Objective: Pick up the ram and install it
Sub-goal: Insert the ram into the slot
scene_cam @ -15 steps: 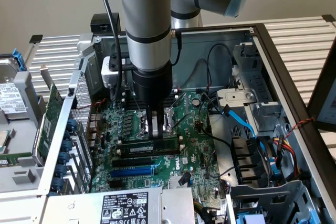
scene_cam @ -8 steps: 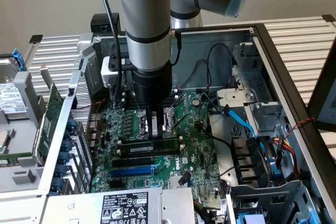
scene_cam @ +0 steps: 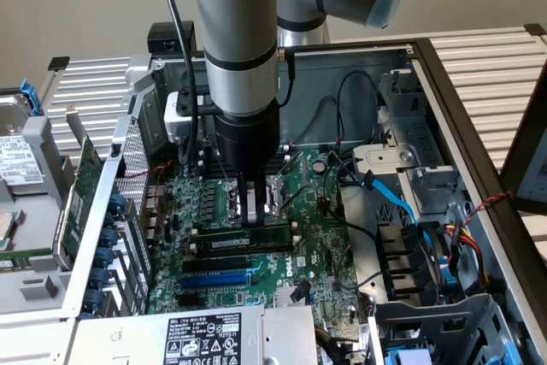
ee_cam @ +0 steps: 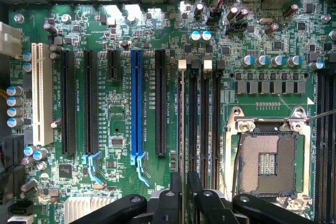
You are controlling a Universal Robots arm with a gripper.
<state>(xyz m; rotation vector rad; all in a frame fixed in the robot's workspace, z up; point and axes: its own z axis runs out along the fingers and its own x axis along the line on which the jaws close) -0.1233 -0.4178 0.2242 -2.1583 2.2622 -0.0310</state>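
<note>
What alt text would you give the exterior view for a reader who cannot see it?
A robot arm reaches down into an open computer case, its gripper directly over the ram, which stands on edge on the green motherboard. A blue slot lies nearby, and cables crowd the exterior view's right.

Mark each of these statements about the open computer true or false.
1. The gripper hangs over the black memory slots. True.
2. A heatsink covers the CPU socket. False: the socket is bare.
3. One long expansion slot is blue. True.
4. The ram lies outside the case. False: it is on the motherboard, among the black slots beneath the gripper.
</note>
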